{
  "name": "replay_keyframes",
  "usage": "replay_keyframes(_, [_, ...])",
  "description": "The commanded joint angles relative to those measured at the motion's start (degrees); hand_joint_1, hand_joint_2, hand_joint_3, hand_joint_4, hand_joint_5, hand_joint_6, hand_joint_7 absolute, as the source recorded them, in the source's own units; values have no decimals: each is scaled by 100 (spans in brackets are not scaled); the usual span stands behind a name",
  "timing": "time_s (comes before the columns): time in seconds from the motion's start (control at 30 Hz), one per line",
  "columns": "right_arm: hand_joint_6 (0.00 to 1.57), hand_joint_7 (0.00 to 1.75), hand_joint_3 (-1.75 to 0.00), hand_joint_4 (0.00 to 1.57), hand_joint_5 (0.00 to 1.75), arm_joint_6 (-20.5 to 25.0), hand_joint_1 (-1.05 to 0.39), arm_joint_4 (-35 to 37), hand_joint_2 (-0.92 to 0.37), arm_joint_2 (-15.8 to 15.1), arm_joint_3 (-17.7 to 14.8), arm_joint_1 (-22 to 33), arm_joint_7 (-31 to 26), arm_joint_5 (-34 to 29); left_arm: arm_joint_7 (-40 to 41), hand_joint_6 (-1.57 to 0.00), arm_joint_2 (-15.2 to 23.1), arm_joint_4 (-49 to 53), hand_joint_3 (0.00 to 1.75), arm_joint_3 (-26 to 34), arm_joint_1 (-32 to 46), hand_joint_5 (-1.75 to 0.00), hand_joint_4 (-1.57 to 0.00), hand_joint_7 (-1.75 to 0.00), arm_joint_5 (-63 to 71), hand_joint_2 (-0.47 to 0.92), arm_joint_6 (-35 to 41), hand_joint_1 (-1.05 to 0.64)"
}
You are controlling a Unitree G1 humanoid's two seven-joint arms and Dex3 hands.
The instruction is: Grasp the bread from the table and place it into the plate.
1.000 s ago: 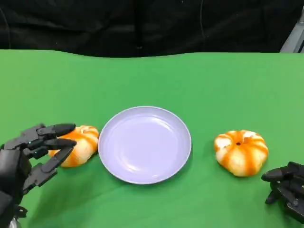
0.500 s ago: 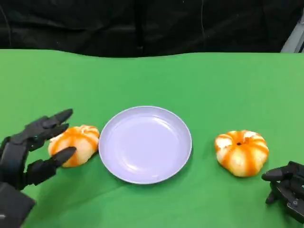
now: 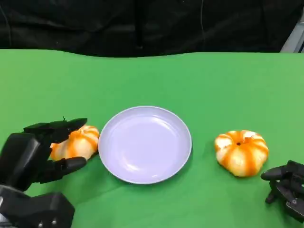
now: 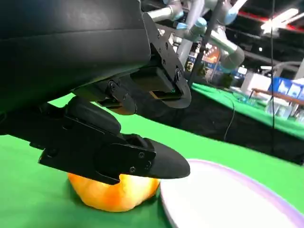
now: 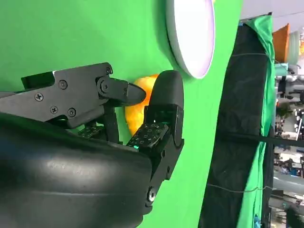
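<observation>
Closing in now, the left hand (image 3: 35, 154) has swung round from hovering beside the left bread (image 3: 76, 144) to bracketing it, fingers spread above and below but not yet clamped, so the grasp looks moments away with the bread on the green table (image 3: 152, 76) just beside the plate (image 3: 145, 144). The right hand (image 3: 287, 187) idles with fingers curled on nothing, near a second bread (image 3: 241, 152). Nothing stands in the way.
</observation>
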Motion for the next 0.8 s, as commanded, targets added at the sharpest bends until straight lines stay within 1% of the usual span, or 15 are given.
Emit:
replay_keyframes(0.03, [76,90,-48,62,150,-48,-4,-7,-92,-93,-11,-25,9,34,30,-63,228,28,8,-267,-132,0,-62,0,39,92,373,-84])
replay_keyframes(0.13, [77,90,-47,63,150,-21,-3,-4,-92,-89,-16,-28,-2,36,18,-63,267,81,3,-433,-214,0,-62,0,16,90,501,-87])
replay_keyframes(0.23, [77,90,-47,63,150,-19,-3,-4,-92,-89,-17,-28,-3,36,48,-63,300,82,2,-527,-229,0,-62,0,-41,90,546,-88])
replay_keyframes(0.37, [78,90,-45,63,150,22,-5,-39,-92,-80,-21,-20,-6,55,-242,-61,222,427,2,-799,-559,0,-59,0,11,92,1068,-94])
replay_keyframes(0.47, [78,89,-44,64,149,-3,-5,-15,-92,-89,-30,-26,35,76,-250,-60,225,618,4,-951,-700,0,-58,0,-25,92,1179,-97])
replay_keyframes(0.63, [79,87,-44,64,148,10,-5,-20,-92,-83,-30,-22,10,54,-192,-60,167,1118,7,-1152,-993,0,-57,0,-104,92,1161,-96])
replay_keyframes(0.67, [79,87,-44,64,148,11,-5,-19,-92,-80,-29,-23,7,52,-187,-60,153,1217,10,-1193,-1054,0,-57,0,-100,92,1183,-97])
replay_keyframes(0.8, [79,86,-44,64,148,13,-5,-19,-92,-78,-27,-25,2,51,-128,-60,145,1418,13,-1305,-1170,0,-57,0,-128,92,1176,-97])
